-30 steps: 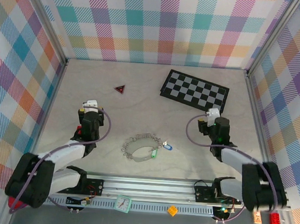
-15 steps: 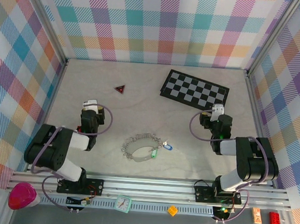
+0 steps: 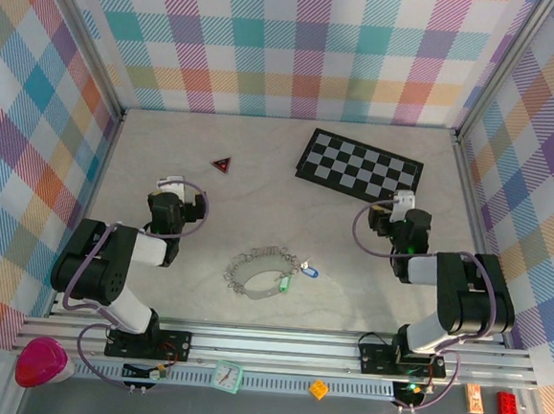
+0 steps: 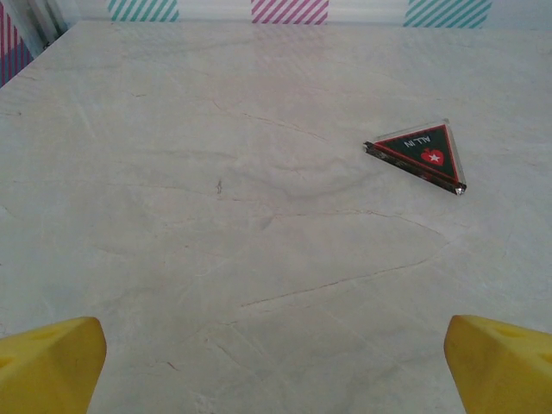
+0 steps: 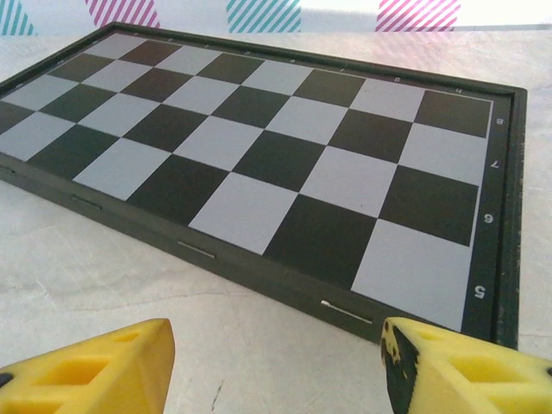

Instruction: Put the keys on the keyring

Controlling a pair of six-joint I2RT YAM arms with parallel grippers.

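From the top external camera, the keyring (image 3: 258,272) lies as a loop of silvery chain on the table (image 3: 277,207), near the front edge and between the two arms. The blue key (image 3: 309,270) lies just to the right of the keyring, at its edge. The green key (image 3: 284,285) lies at the keyring's lower right, touching or overlapping the chain; whether either key is threaded on it cannot be told at this size. The left gripper (image 3: 170,191) sits well to the left of the keyring and a little beyond it. The right gripper (image 3: 404,205) sits well to the right of the keyring and likewise beyond it. Neither touches the keyring or a key. A red triangle (image 3: 222,164) lies beyond the keyring to its left, and a chessboard (image 3: 360,167) lies beyond it to its right.

In the left wrist view, the left gripper (image 4: 276,379) has its yellow fingers (image 4: 47,362) spread wide at the frame's bottom corners, holding nothing. Bare tabletop lies between them, and the red triangle (image 4: 420,155) lies ahead, toward the right finger.

In the right wrist view, the right gripper (image 5: 276,371) also stands spread, its yellow fingers (image 5: 86,371) apart and empty. The chessboard (image 5: 259,155) lies flat just ahead of them.
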